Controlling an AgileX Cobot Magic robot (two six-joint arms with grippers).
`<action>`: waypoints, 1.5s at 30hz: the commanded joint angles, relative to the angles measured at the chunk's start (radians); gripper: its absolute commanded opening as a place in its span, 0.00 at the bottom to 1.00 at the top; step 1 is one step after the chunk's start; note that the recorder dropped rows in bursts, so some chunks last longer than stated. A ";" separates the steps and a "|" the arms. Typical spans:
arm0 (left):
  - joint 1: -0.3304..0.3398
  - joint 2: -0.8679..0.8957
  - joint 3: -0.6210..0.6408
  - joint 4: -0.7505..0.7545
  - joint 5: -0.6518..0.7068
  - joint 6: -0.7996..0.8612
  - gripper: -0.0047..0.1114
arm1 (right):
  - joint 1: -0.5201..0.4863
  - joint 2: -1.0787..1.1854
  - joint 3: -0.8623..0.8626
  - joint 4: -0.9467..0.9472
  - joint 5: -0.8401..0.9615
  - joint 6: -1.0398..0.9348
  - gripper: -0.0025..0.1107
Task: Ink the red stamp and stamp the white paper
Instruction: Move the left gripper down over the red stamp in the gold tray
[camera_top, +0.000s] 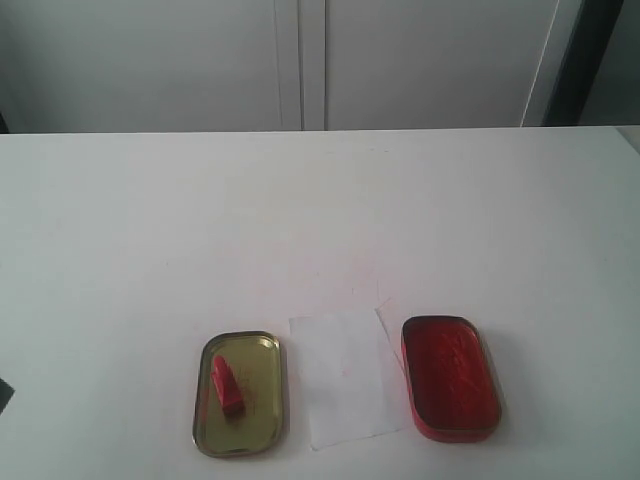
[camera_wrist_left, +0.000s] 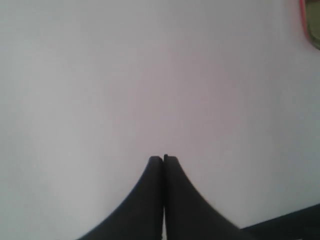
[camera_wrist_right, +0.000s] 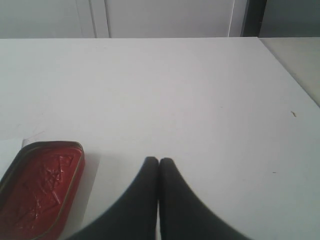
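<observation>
Exterior view: nearest us, three items lie in a row on the table (camera_top: 300, 220). The stamp (camera_top: 226, 385) lies on its side inside the gold lid (camera_top: 258, 395) at left. The paper (camera_top: 345, 375) lies flat in the middle, and the open ink pad (camera_top: 450, 378) sits just beside it at right. In the wrist views we see the left gripper (camera_wrist_left: 163, 159) and right gripper (camera_wrist_right: 159, 161) clenched and empty. Farthest back stand cabinet doors (camera_top: 400, 60).
</observation>
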 joint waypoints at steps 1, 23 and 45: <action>-0.091 0.037 -0.033 -0.005 -0.005 -0.054 0.04 | -0.003 -0.006 0.005 -0.008 -0.016 0.003 0.02; -0.389 0.242 -0.198 0.083 -0.047 -0.215 0.04 | -0.003 -0.006 0.005 -0.008 -0.016 0.003 0.02; -0.663 0.447 -0.420 0.248 0.006 -0.410 0.04 | -0.003 -0.006 0.005 -0.008 -0.016 0.003 0.02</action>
